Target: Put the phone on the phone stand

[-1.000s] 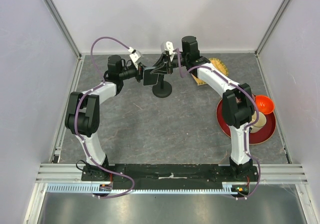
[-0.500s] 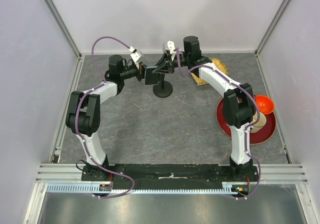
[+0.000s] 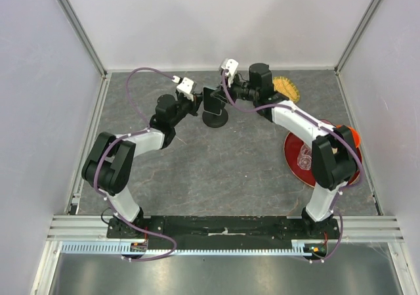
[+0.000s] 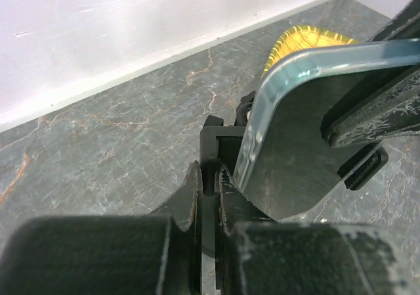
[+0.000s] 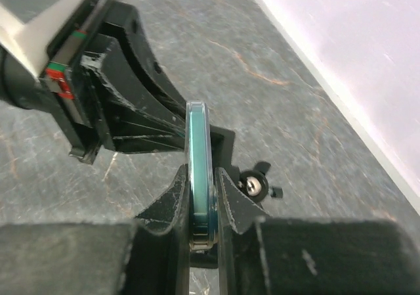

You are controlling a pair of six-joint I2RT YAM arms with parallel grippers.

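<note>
The phone (image 3: 212,99) is a thin dark slab with a bluish rim, standing on edge above the phone stand's round base (image 3: 215,119). My right gripper (image 3: 221,98) is shut on it; in the right wrist view the right gripper (image 5: 200,173) pinches the phone (image 5: 198,150) across its two faces. The stand's black cradle and wing nut (image 5: 254,184) sit just behind the phone. My left gripper (image 3: 196,102) reaches in from the left. In the left wrist view the left gripper (image 4: 210,171) is shut on a thin black edge of the cradle (image 4: 220,144), beside the phone (image 4: 302,137).
A round red plate (image 3: 295,167) lies at the right under my right arm, with a clear cup (image 3: 305,156) on it and an orange bowl (image 3: 354,136) at its far edge. A yellow woven basket lies by the back wall. White walls close in three sides.
The right gripper and the phone have shifted right, so the phone now stands over the stand. The left arm has stretched out lower, and the right elbow has swung out over the red plate.
</note>
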